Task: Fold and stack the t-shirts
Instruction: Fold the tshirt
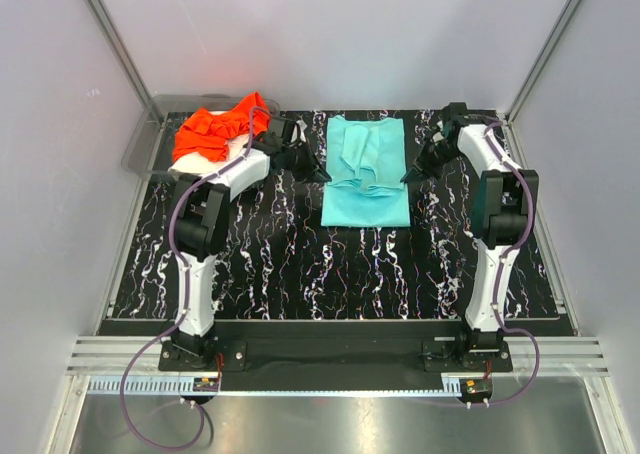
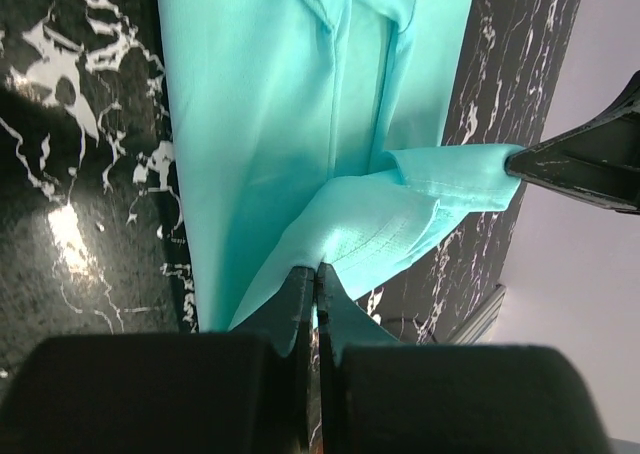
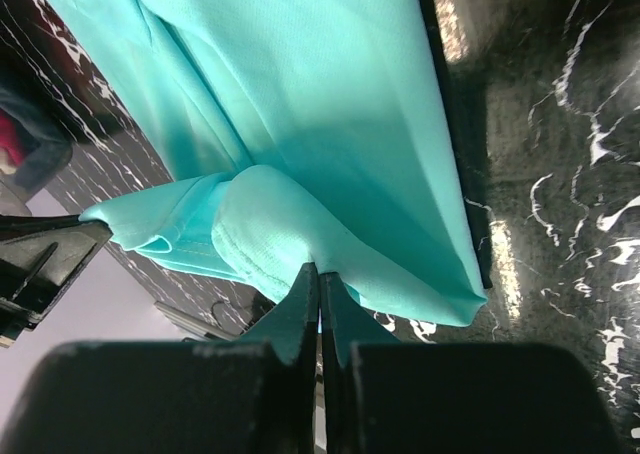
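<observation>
Tray [image 1: 138, 154] by orange t-shirt [image 1: 213, 129], left gripper [image 1: 324, 177], right gripper [image 1: 405, 179] pinching teal t-shirt [image 1: 365, 202]

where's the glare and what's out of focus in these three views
Top external: even light, a reddish tint on the back wall above the crumpled orange t-shirt. Left wrist: glare patch on the glossy black marbled tabletop, left gripper blurred up close. Right wrist: glare at top right, right gripper likewise soft, turquoise t-shirt sharp.
</observation>
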